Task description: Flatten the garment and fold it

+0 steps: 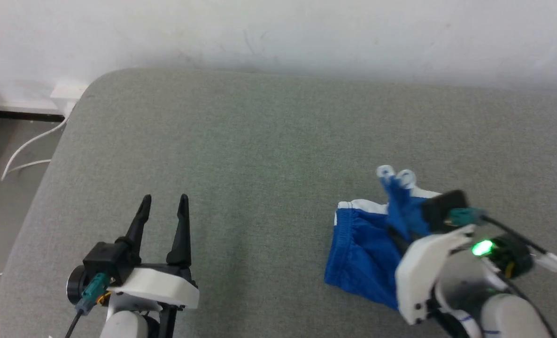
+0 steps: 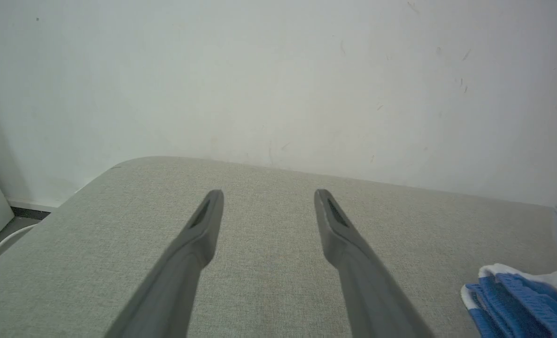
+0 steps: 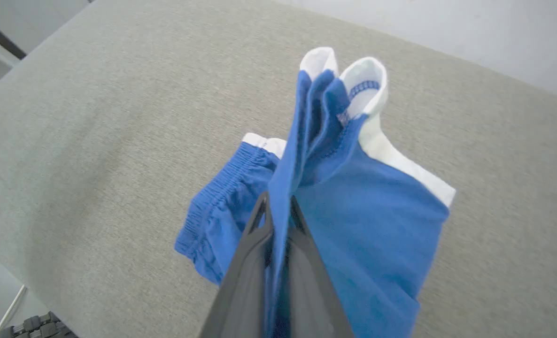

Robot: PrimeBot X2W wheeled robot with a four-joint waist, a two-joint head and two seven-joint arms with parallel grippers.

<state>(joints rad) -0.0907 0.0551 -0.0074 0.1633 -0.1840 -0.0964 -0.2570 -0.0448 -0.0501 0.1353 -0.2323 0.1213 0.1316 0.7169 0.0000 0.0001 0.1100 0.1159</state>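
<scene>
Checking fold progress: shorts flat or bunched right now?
Bunched, not flat: right gripper pinches a fold, holding part of the shorts up off the grey surface.

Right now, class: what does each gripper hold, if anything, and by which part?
The right gripper is shut on the garment, pinching a bunched fold of blue fabric near a white-trimmed edge. The left gripper is open and holds nothing.
</scene>
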